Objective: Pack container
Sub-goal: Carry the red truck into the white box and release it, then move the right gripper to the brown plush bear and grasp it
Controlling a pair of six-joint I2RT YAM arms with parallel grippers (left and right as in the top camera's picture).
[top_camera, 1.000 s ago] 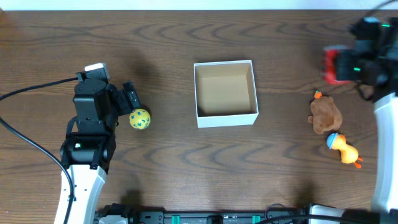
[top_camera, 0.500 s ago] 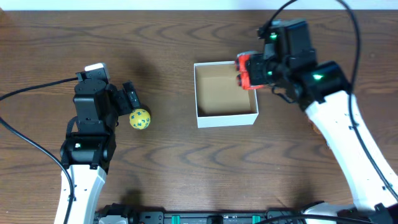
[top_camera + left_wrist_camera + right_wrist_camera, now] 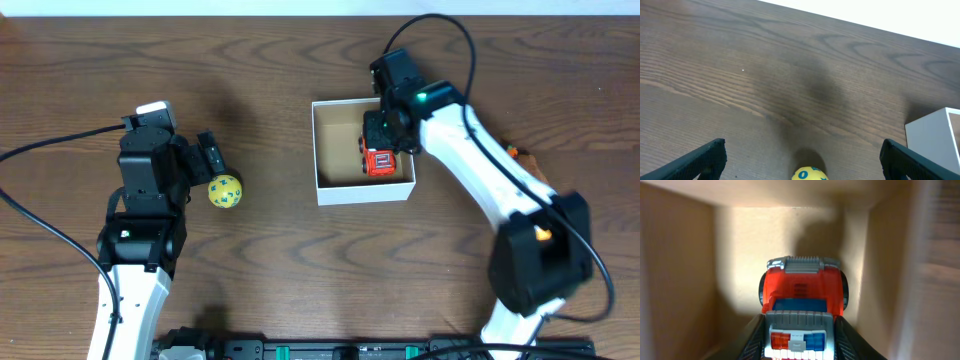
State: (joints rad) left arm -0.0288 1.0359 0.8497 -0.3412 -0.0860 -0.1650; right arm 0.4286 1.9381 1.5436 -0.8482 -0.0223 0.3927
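Note:
The container (image 3: 330, 190) is a small white box with a tan inside, at the table's middle. My right gripper (image 3: 378, 140) is inside it, shut on a red toy truck (image 3: 378, 160). In the right wrist view the truck (image 3: 802, 292) sits between my fingers (image 3: 800, 340), low in the box (image 3: 685, 280). A yellow ball with blue marks (image 3: 225, 191) lies left of the box. My left gripper (image 3: 205, 172) is open and empty, well above the table. A corner of the box (image 3: 935, 135) shows in the left wrist view.
A brown plush toy (image 3: 520, 155) with an orange bit lies right of the box, mostly hidden under my right arm.
My right arm swung from the far right to the box and lowered the red truck into it. The left arm and the ball have not moved.

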